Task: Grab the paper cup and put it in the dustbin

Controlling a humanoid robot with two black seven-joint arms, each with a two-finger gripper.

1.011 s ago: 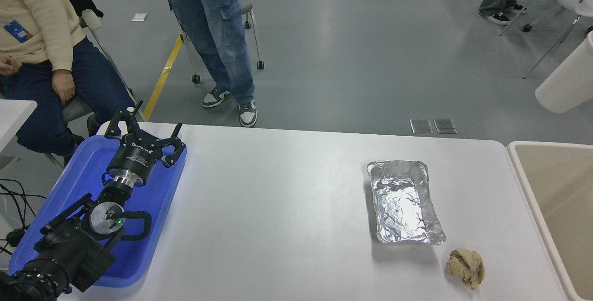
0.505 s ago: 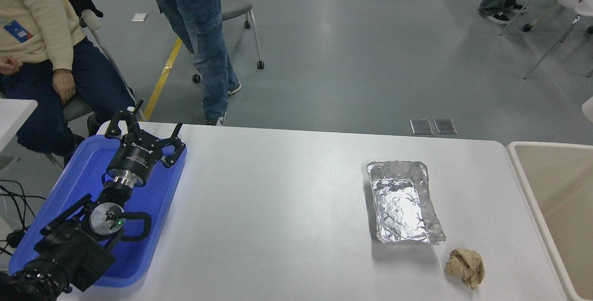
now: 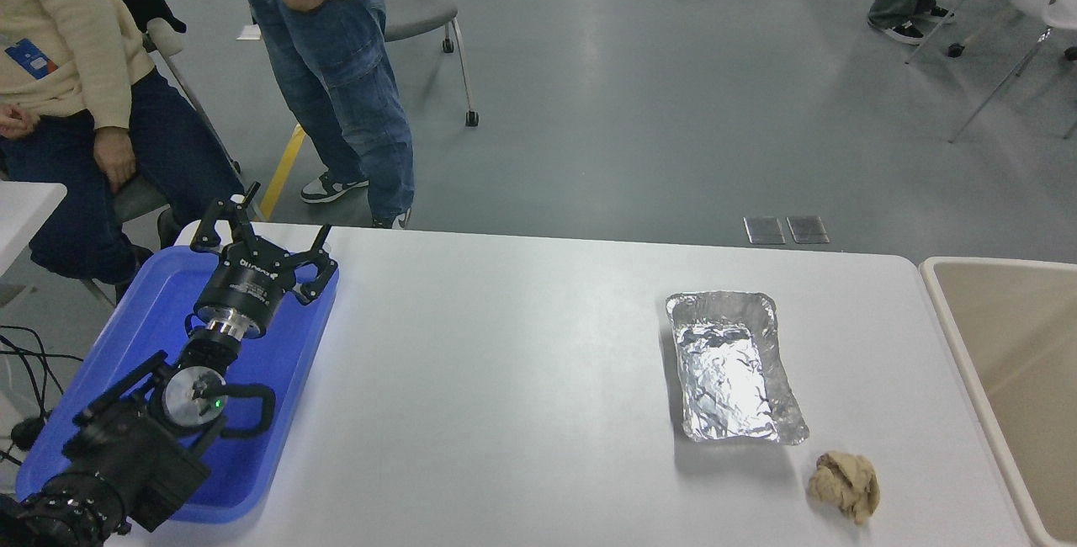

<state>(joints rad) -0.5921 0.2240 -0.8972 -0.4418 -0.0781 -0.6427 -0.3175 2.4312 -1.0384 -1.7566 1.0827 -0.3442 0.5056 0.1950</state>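
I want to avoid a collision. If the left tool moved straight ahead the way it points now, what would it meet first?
Probably the standing person's legs. It would pass above the rim of the blue tray.

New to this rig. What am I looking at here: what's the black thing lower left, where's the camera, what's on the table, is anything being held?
There is one picture, taken from a camera high on the robot's head, looking forward and down over a white table. The black machinery at lower left is the robot's left arm, ending in the left gripper, whose fingers are spread open and hold nothing. It hangs parked over a blue plastic tray. The right arm is out of the picture.

On the table lie an empty silver foil tray and, nearer the camera, a crumpled tan paper wad. The beige dustbin stands at the table's right end; only part of it shows. No paper cup is visible anywhere in this picture.

Beyond the far edge, a person in jeans stands, and another in a cream sweater sits at the left.
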